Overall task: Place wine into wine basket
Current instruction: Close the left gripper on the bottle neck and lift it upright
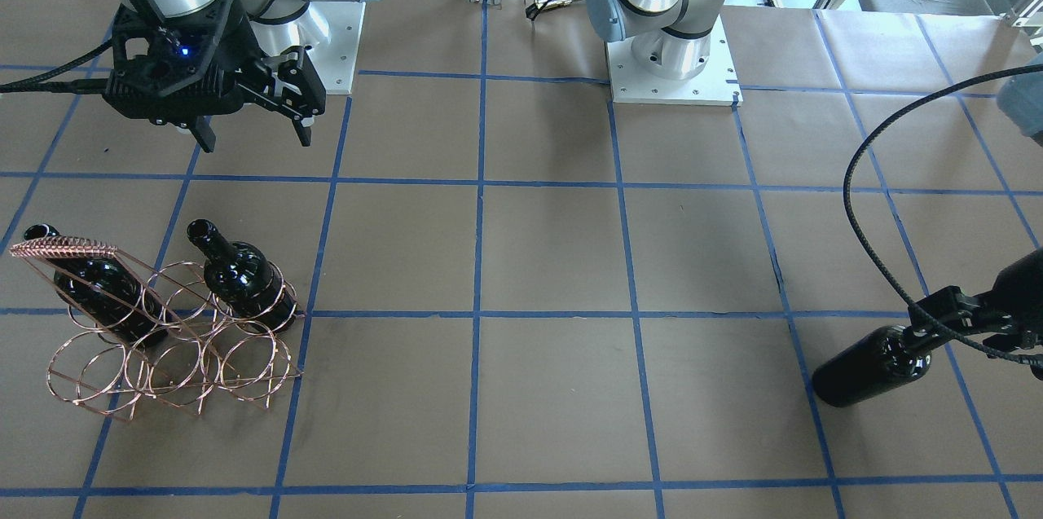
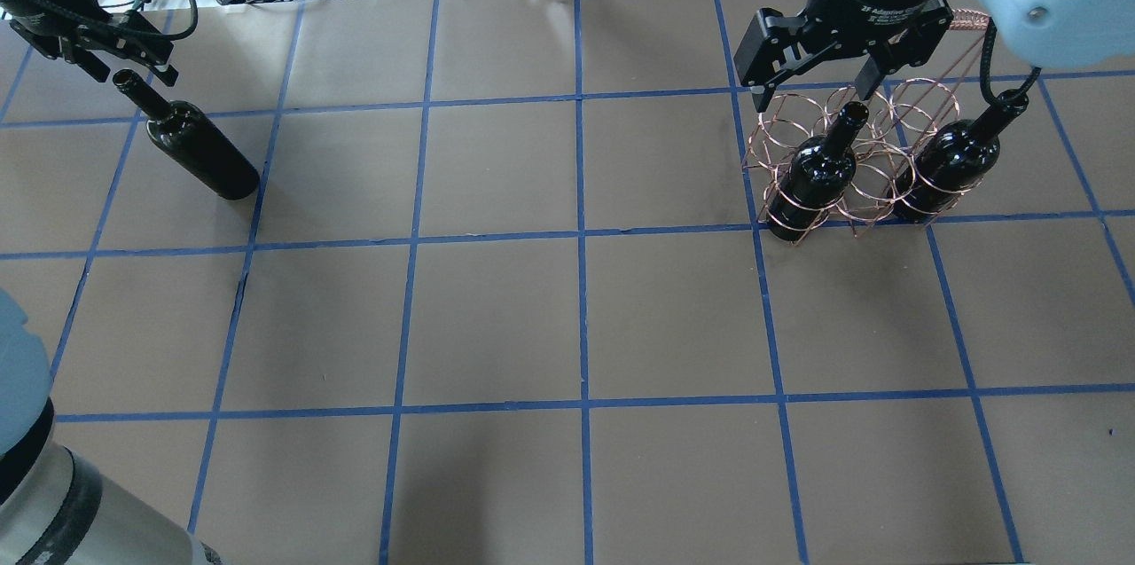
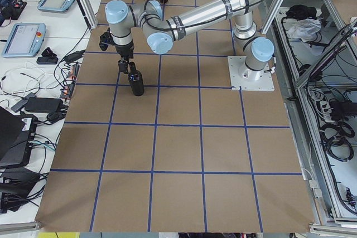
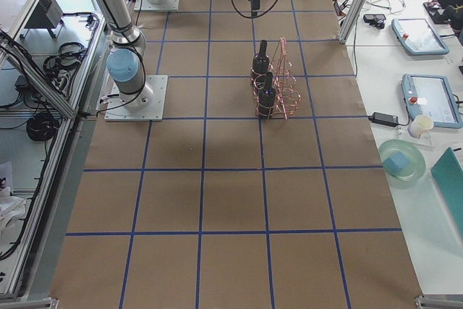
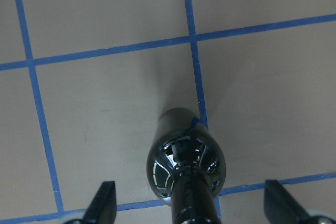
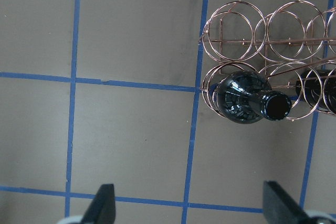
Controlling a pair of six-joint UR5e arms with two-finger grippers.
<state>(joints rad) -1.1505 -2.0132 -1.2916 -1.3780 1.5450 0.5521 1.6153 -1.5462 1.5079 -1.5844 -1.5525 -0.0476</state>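
A near-black wine bottle (image 2: 199, 155) stands upright on the table at the far left; it also shows in the front view (image 1: 864, 364) and the left wrist view (image 5: 185, 163). My left gripper (image 2: 129, 68) is open, its fingers (image 5: 102, 203) wide apart on either side of the bottle's neck and not touching it. The copper wire wine basket (image 2: 864, 166) stands at the far right and holds two more bottles (image 2: 820, 170) (image 2: 949, 161). My right gripper (image 2: 811, 90) is open and empty above the basket's far side; it also shows in the front view (image 1: 257, 140).
The table (image 2: 567, 325) is covered in brown paper with a blue tape grid. Several basket rings (image 6: 233, 30) have no bottle in them. A black cable (image 1: 864, 201) loops from the left arm. An operator desk with pendants (image 4: 427, 99) lies along one long side of the table.
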